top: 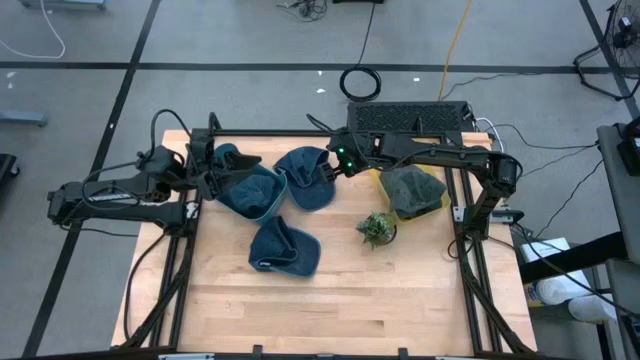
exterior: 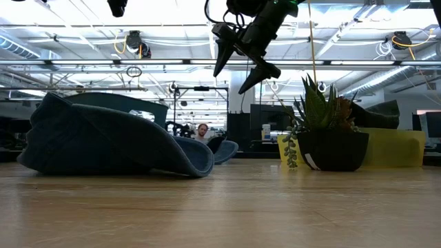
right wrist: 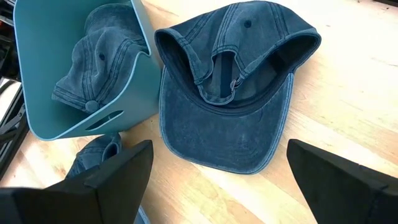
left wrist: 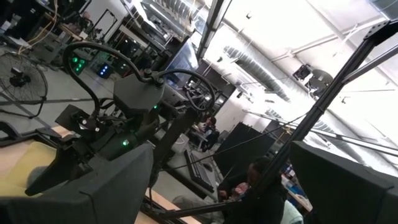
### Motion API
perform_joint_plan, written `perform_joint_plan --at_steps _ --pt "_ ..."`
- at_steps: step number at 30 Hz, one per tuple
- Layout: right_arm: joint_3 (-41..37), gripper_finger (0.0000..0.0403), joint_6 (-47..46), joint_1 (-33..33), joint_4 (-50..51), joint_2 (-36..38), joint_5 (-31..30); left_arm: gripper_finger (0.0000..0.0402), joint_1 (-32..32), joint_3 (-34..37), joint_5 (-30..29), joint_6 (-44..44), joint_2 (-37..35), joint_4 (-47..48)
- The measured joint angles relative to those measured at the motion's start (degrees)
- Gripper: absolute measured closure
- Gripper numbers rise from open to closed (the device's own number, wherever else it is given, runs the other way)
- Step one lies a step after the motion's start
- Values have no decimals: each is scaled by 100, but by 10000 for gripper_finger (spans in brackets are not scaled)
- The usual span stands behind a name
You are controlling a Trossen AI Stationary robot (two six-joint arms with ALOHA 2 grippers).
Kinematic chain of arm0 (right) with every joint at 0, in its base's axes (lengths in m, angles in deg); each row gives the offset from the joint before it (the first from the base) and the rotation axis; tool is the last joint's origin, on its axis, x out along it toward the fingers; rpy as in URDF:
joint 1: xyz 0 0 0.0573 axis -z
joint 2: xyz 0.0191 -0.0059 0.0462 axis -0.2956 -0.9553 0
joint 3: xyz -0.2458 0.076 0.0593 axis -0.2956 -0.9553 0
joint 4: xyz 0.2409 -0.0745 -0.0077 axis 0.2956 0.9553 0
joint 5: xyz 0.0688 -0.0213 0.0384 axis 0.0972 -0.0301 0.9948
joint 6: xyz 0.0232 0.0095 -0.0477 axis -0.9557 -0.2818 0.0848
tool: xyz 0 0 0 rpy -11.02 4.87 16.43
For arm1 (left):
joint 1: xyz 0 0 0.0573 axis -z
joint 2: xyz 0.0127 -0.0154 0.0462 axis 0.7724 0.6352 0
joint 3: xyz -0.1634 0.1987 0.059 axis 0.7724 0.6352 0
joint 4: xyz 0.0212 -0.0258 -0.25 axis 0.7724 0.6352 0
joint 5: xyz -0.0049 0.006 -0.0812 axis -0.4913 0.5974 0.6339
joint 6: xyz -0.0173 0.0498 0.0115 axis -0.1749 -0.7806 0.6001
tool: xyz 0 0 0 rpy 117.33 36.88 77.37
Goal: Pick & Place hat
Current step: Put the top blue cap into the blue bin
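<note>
A blue denim cap lies upside down on the wooden table, its brim toward the near edge; it also shows in the high view. My right gripper hangs open above its right side and touches nothing; it also shows in the right wrist view and high in the low view. A teal bin to the cap's left holds a second cap. A third cap lies nearer the front. My left gripper is open and empty high above the bin.
A small potted succulent stands right of centre. A yellow bin with a dark grey hat sits at the back right. A black keyboard-like device lies beyond the far edge. A person sits far off in the room. Bare wood spans the near half.
</note>
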Motion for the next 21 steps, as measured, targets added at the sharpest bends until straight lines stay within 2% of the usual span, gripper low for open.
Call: perform_joint_plan --at_steps 21 --pt "0 44 39 -2 0 0 0 16 0 0 172 71 0 2"
